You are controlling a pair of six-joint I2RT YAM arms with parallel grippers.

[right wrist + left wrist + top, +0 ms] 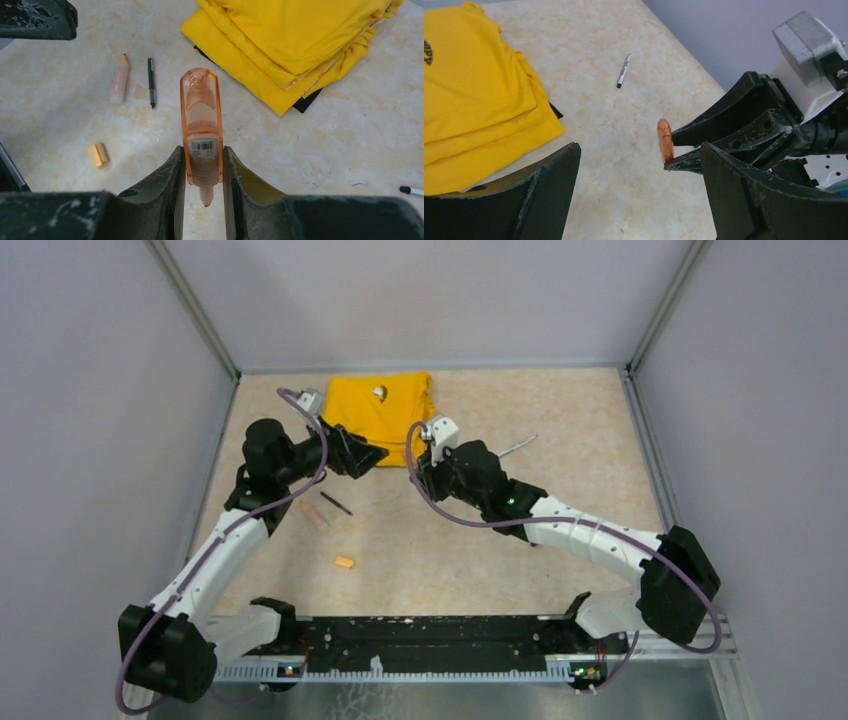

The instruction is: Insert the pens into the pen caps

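Pinching a translucent orange marker (201,115) in the right gripper (202,151), both fingers pressed against the lower barrel beside the barcode label, nib end pointing back toward the wrist and rounded end sticking out past the fingertips; held in the air above the table (580,410), roughly upright as seen from the left wrist. Hovering just beside it with the left gripper (640,150), fingers spread wide with nothing between them, facing the held marker near the front edge of the folded yellow cloth (385,415). Lying loose on the left side of the tabletop, close to the left arm: a paler orange marker (120,80) and a thin dark pen (151,82), side by side, nearly parallel, not touching; a light orange pen cap (97,154) a little nearer the bases, apart from both. Resting well off on the right side, a thin silver-white pen (623,70), alone on bare tabletop. Peeking out from under the cloth's near corner, a dark scrap (307,102), too hidden to identify
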